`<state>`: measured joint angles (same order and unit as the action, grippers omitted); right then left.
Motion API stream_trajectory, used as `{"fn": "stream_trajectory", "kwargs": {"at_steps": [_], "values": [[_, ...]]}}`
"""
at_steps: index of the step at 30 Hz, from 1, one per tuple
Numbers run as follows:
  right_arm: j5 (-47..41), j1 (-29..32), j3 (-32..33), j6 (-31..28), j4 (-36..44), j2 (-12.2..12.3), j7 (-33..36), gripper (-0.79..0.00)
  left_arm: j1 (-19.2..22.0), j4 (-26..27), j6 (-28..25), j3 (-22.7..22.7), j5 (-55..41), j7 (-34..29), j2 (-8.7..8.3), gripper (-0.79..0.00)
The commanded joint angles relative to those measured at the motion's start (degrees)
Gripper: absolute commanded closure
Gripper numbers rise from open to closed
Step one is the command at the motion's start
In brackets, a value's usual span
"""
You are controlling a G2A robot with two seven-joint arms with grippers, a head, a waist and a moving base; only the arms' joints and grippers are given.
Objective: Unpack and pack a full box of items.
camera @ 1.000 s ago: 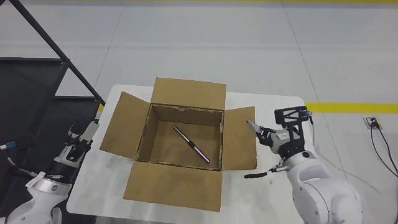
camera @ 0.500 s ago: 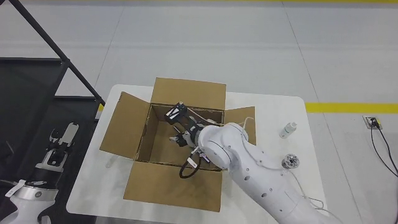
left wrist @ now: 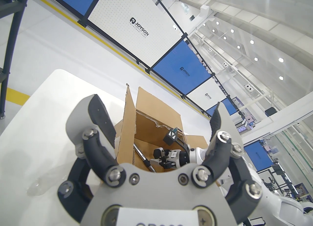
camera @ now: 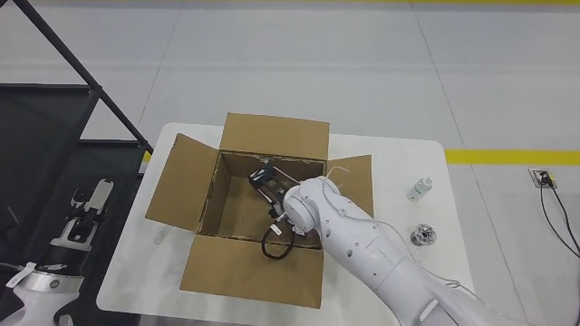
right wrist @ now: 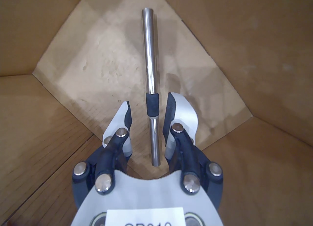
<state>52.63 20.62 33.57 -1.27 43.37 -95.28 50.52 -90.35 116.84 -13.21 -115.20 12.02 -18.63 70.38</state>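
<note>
Right wrist view: inside the box [right wrist: 244, 29], the right gripper [right wrist: 149, 102], fingers spread, flanks a metal rod [right wrist: 149, 53], seemingly without touching it. Top view adds a small bottle [camera: 420, 188] on the table [camera: 399, 158].

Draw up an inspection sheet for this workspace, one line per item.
Surface: white table, carrying the box.
Job's things: open brown cardboard box, flaps out; silver metal rod with a black band lying on its floor; small clear bottle and small round metallic object on the table right of the box.
Clutter: nothing seen.
Grippers: right claw open inside the box, straddling the rod's band; left claw open, off the table's left edge.
Cables: black cable loop on the right arm; dark cable on the floor by a socket.
Surroundings: yellow floor line, black metal frame.
</note>
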Motion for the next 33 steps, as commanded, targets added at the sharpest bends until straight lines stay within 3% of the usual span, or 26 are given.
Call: {"fn": "stream_trajectory", "kwargs": {"at_steps": [1,7,24,32,33], "values": [[-0.4,-0.4,-0.4,-0.6,-1.7,-0.7,0.0,-0.305,0.0,0.0,0.0,0.0,0.0,0.0,0.00,-0.785],[-0.6,-1.6,-1.5,-1.5,-6.8,-2.7,-0.8,-0.274,0.0,0.0,0.0,0.0,0.0,0.0,0.00,-0.785],[-2.0,-4.8,-2.6,-5.3,-19.8,-8.1,-7.0,-0.283,0.0,0.0,0.0,0.0,0.0,0.0,0.00,-0.785],[-1.0,-5.5,-3.4,-5.8,-23.5,-10.2,-6.3,-0.252,0.0,0.0,0.0,0.0,0.0,0.0,0.00,-0.785],[-1.0,-5.5,-3.4,-5.8,-23.8,-10.4,-6.4,-0.212,0.0,0.0,0.0,0.0,0.0,0.0,0.00,-0.785]]}}
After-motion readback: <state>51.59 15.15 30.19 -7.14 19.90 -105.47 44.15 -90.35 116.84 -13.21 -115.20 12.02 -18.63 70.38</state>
